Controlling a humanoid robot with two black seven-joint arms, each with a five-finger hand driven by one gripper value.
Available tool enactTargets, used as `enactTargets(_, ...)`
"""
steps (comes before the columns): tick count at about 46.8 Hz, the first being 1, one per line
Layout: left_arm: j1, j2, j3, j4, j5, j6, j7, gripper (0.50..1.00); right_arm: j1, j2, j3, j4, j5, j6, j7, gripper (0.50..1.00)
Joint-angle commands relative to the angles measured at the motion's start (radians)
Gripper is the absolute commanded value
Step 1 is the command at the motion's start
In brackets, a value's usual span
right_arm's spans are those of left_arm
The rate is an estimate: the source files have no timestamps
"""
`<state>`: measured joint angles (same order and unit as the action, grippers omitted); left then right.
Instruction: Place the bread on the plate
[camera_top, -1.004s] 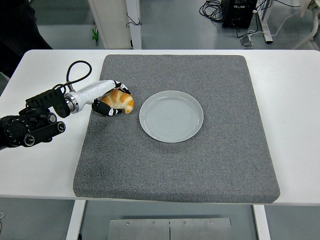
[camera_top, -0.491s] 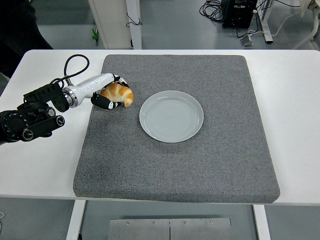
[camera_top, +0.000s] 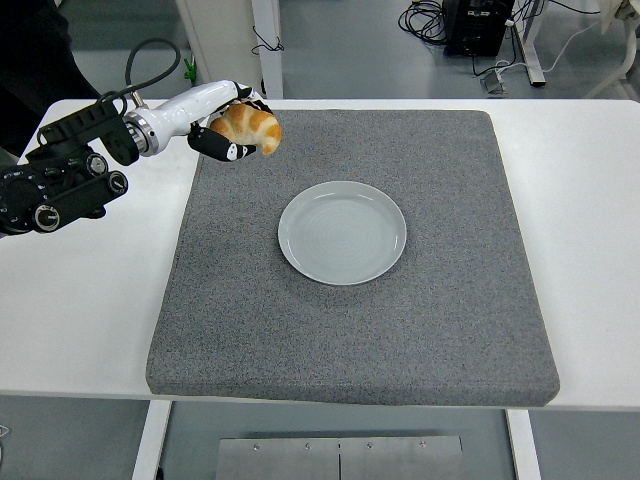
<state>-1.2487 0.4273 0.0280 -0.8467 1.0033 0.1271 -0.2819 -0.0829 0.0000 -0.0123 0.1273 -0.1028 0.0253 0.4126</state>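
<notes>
While the near half of the grey mat lies bare on the white table, the pale grey plate sits empty at about the mat's middle, waiting for its load. Farther back and to the left, the left hand has its fingers curled around the bread, a golden croissant-shaped roll, and holds it in the air over the mat's far left corner. A second ago that same roll rested low on the mat just left of the plate, with the fingers closing on it; now it has risen clear of the surface and drifted toward the far edge, so the pickup looks secure and the lift is still going on. What remains, as I judge it, is to carry the roll rightward and nearer, over the plate's centre, lower it and release. The right arm is out of sight. Beyond the table, cables trail across the floor.
</notes>
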Motion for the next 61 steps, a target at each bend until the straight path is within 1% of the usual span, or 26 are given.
enactTargets(1, -0.012, 0.001, -0.043, 0.000, 0.034, -0.024, 0.000, 0.527, 0.000, 0.000, 0.000, 0.000, 0.000, -0.001, 0.000, 1.000)
enactTargets(9, -0.018, 0.001, -0.135, -0.002, 0.124, -0.072, 0.000, 0.527, 0.000, 0.000, 0.000, 0.000, 0.000, -0.001, 0.000, 1.000)
enactTargets(14, -0.026, -0.004, -0.155, -0.009, 0.153, -0.080, 0.001, 0.528, 0.000, 0.000, 0.000, 0.000, 0.000, -0.001, 0.000, 1.000)
enactTargets(20, -0.041, -0.012, -0.155, -0.023, 0.156, -0.081, 0.003, 0.528, 0.000, 0.000, 0.000, 0.000, 0.000, 0.001, 0.000, 1.000)
enactTargets(36, -0.084, -0.007, -0.163, -0.109, 0.166, -0.081, 0.007, 0.528, 0.000, 0.000, 0.000, 0.000, 0.000, -0.001, 0.000, 1.000)
enactTargets(48, -0.086, -0.018, -0.181, -0.178, 0.169, -0.081, 0.013, 0.530, 0.000, 0.000, 0.000, 0.000, 0.000, -0.001, 0.000, 1.000)
enactTargets(61, -0.078, -0.078, -0.183, -0.189, 0.207, -0.080, 0.026, 0.530, 0.000, 0.000, 0.000, 0.000, 0.000, 0.001, 0.000, 1.000)
